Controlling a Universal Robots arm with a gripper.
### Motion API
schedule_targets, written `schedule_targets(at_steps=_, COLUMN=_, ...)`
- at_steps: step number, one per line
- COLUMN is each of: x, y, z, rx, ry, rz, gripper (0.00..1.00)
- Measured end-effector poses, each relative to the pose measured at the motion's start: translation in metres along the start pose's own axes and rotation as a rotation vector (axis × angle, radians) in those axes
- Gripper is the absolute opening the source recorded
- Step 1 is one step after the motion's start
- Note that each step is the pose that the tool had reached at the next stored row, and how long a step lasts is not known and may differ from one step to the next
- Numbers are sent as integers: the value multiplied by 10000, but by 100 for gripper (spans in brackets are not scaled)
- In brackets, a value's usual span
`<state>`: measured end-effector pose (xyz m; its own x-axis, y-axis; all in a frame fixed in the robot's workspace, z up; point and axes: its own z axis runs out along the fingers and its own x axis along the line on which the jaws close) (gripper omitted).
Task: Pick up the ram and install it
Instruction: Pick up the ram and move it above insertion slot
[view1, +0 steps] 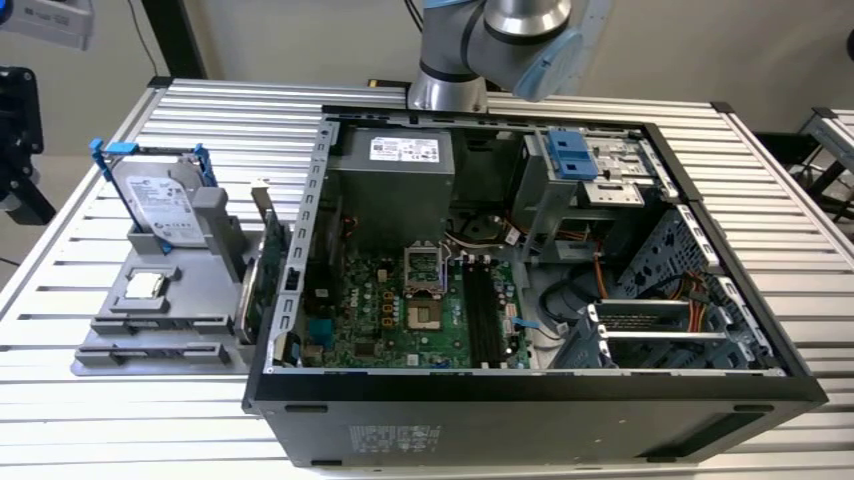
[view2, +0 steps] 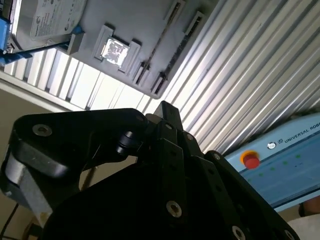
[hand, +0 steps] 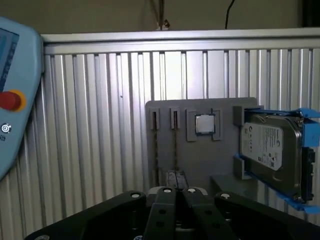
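The ram appears as a thin stick (hand: 175, 147) seen edge-on, standing in a narrow slot of the grey holder (hand: 225, 155), with a second like it (hand: 155, 147) alongside. The same slots show as dark lines (view2: 160, 40) in the second wrist view. My gripper (hand: 175, 181) hangs high above the table, some way from the holder, with its black fingers (view2: 165, 111) pressed together and nothing between them. In the exterior view the arm (view1: 494, 40) rises behind the open computer case (view1: 287, 400). The black memory slots (view1: 483, 315) lie on the motherboard.
The holder (view1: 100, 350) also carries a silver hard drive (view1: 167, 205) with blue rails, a processor chip (view1: 144, 285) and a green expansion card (view1: 274, 265) right beside the case wall. A light blue control pendant (hand: 12, 100) with a red button lies on the slatted table (view1: 80, 430).
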<state>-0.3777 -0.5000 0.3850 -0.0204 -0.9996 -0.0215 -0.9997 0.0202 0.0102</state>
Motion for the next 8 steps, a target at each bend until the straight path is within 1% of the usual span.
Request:
schedule_targets(at_steps=1, x=0, y=0, z=1, rx=5, ry=1, rz=-121, gripper=0)
schedule_targets(at_steps=3, x=0, y=0, z=2, rx=11, ry=3, rz=-248, gripper=0)
schedule_targets(at_steps=8, x=-3, y=0, z=4, rx=42, ry=-9, rz=-341, gripper=0)
